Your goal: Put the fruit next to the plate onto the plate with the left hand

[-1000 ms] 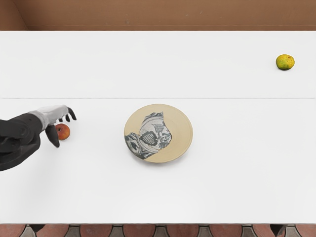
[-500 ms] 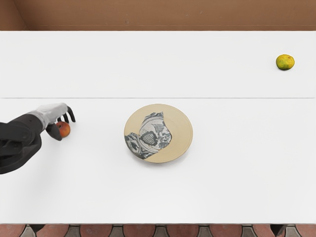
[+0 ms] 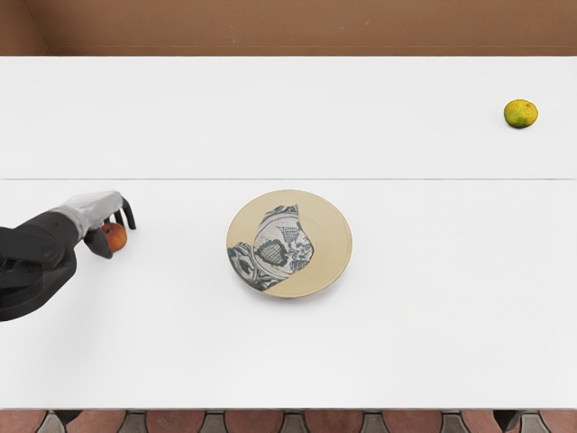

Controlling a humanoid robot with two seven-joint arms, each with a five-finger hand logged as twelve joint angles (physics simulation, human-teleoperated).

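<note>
Looking down at a slant on a long white table [image 3: 406,325], crossed from side to side by a thin seam [image 3: 379,179]. Near the middle, just on the near side of that seam: a round beige plate [image 3: 335,236], shallow, with a dark grey patterned patch over its left and central part.

Entering from the picture's left edge on a black arm [image 3: 32,257] — the left hand [image 3: 101,216], pale grey across the back and black at the fingers [image 3: 129,216]. Curled down over a small reddish fruit [image 3: 114,234], with the thumb [image 3: 97,244] set against its near left side and the other fingers hooked around its far side. Closed on the fruit, then, rather than spread wide. Seemingly sitting on the tabletop and not lifted, though hard to judge at this size with the hand partly over it.

Placed well to the left of the plate, with a bare stretch of white between the two, and at roughly the same depth on the table as the plate's upper half.

Far off at the right, beyond the seam and toward the back edge — a second fruit [image 3: 520,113], round, green shading to orange-yellow, well apart from plate and hand alike.

Along the top, a brown wall [image 3: 288,27]; along the bottom, past the table's front edge, a narrow strip of reddish floor tiles [image 3: 270,422].
</note>
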